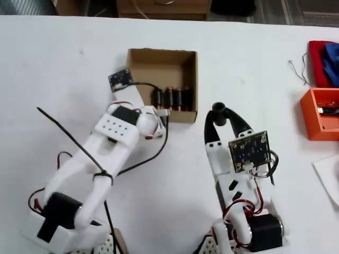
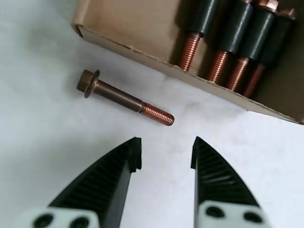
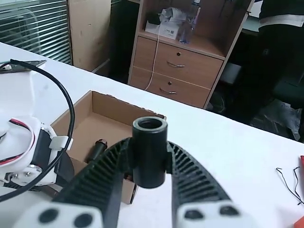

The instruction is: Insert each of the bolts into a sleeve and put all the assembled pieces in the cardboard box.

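A loose copper bolt lies on the white table just outside the cardboard box. My left gripper hangs open right before it, with nothing between its fingers. Inside the box lie several assembled pieces, copper bolts in black sleeves. My right gripper is shut on a black sleeve, held upright with its hole facing up. In the high view this sleeve sits at the right gripper's tips, just right of the box's near corner.
An orange bin and red-and-blue cloth sit at the table's right edge. A black cable runs from the left arm past the box. Bare white tabletop lies between the two arms.
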Robot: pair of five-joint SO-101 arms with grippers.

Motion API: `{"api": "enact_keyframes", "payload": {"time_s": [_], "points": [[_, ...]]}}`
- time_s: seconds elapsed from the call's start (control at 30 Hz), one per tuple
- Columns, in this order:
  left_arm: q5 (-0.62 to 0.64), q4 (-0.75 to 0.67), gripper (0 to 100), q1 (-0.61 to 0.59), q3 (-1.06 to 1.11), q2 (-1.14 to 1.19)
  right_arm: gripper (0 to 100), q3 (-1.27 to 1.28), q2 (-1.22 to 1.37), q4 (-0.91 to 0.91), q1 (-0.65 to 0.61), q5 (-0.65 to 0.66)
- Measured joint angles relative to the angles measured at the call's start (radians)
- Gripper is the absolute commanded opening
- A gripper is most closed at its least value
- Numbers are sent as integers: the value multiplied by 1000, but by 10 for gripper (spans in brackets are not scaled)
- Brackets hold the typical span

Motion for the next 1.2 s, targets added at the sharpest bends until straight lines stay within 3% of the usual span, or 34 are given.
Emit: {"api": "enact_keyframes", "payload": {"time_s": [0.27, 0.53, 1.2], "points": [[9, 0, 192, 5, 5, 0, 21, 0, 0, 0, 0, 0], [176, 0, 192, 5, 5, 0, 21, 0, 0, 0, 0, 0], [183, -21, 193, 5, 5, 0, 21, 0, 0, 0, 0, 0]]}}
